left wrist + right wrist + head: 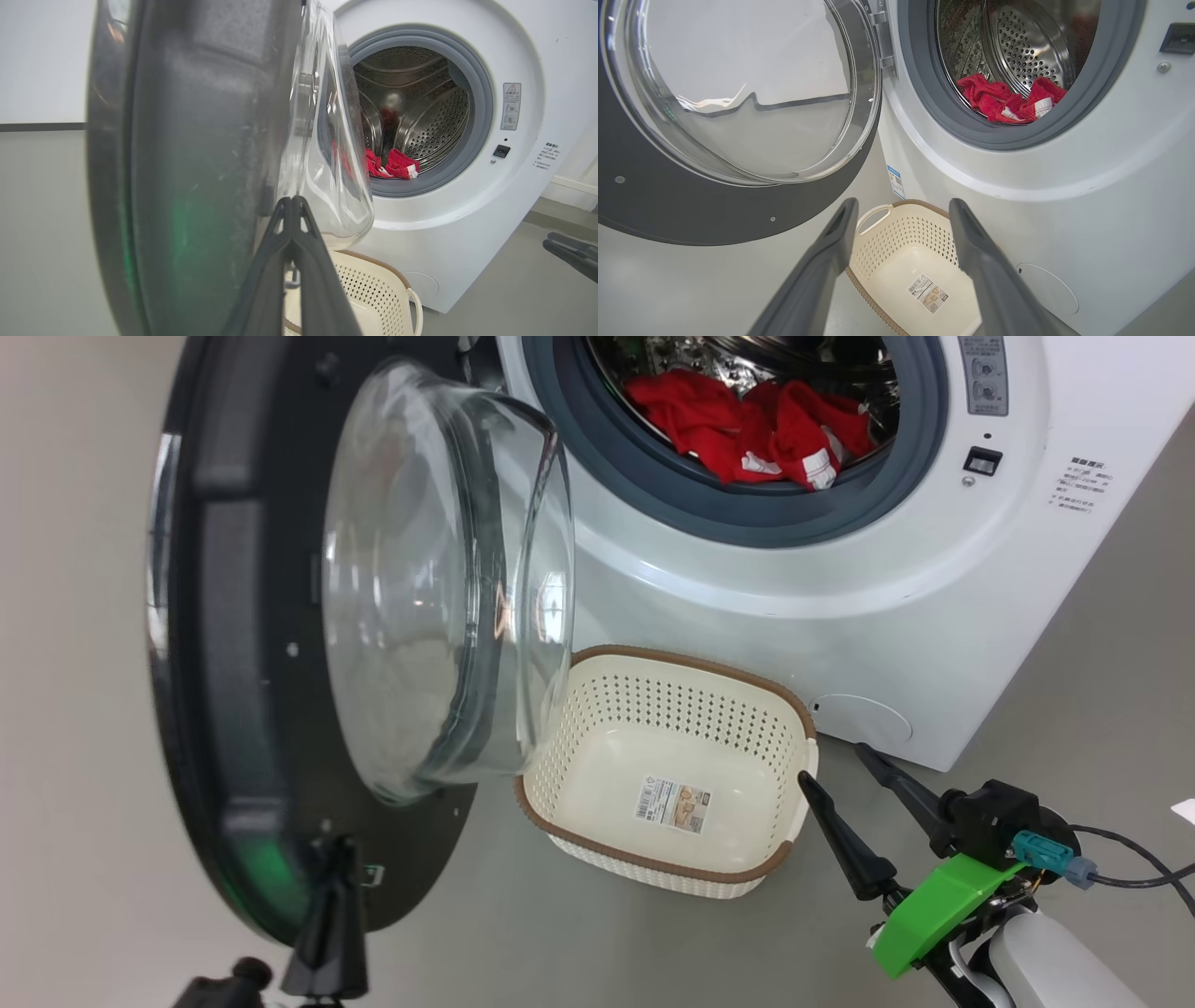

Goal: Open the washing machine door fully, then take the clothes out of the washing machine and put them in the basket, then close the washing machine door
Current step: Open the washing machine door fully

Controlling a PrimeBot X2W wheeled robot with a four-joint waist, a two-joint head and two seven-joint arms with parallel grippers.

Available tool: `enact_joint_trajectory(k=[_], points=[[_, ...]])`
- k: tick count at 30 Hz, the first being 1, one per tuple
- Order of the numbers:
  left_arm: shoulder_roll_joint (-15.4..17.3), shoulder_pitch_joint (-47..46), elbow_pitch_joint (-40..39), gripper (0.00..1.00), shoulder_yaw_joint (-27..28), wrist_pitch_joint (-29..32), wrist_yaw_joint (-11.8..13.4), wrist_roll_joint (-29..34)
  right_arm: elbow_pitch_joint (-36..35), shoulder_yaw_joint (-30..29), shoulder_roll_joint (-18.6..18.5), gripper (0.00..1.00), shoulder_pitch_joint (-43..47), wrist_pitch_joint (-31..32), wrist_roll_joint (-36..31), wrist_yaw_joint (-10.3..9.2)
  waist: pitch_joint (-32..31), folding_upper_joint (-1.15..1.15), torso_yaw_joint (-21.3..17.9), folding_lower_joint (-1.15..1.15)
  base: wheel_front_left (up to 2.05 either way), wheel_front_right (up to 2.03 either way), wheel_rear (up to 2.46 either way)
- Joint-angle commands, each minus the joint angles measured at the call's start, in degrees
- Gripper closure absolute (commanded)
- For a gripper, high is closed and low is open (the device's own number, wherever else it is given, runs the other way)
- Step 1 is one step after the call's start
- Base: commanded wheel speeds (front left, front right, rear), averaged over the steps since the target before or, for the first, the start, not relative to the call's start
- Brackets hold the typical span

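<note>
The washing machine door (233, 616) stands swung out to the left, its clear glass bowl (439, 579) bulging toward the white washing machine (840, 579). Red clothes (747, 425) with white trim lie at the front of the steel drum, also seen as clothes (999, 100) in the right wrist view. The cream basket (672, 709) sits on the floor below the drum opening, holding nothing but its label sticker. My left gripper (336, 845) is shut, its tip (292, 201) at the door's lower inner face; contact is unclear. My right gripper (831, 761) is open and holds nothing, beside the basket's right end.
Grey floor surrounds the machine, with a pale wall to the left. A round lower flap (864, 719) and a blue sticker (895, 181) mark the machine's front. A black cable (1130, 859) trails from my right wrist. A white scrap (1186, 810) lies at the right edge.
</note>
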Motion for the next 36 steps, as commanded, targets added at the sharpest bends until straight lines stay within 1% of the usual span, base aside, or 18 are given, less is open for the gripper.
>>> enact_joint_trajectory(k=[1,12,23,36], points=[[1.29,-1.75,-0.78,1.0,3.85,-0.38,0.84,-0.18,-1.28,0.97,-0.38,0.0,-0.49,-0.68,-0.17,0.09,0.22,0.0,0.2,0.0,0.0,0.0,0.0],[2.49,-6.38,5.3,1.0,12.42,-0.38,-0.13,-0.97,-1.14,1.5,-0.88,0.0,-1.13,-0.68,-0.07,0.09,1.27,0.0,0.54,0.0,0.0,0.0,0.0],[3.48,-10.56,11.27,1.0,17.83,-0.38,-1.88,-0.23,-1.0,1.56,-1.41,0.0,-1.59,-0.68,0.0,0.09,2.0,0.0,0.45,0.0,0.0,0.0,0.0],[6.21,-17.92,20.31,1.0,24.52,-0.38,-2.99,0.4,-0.99,2.25,-1.74,0.0,-2.23,-0.68,0.21,0.09,2.81,0.0,0.19,0.0,0.0,0.0,0.0]])
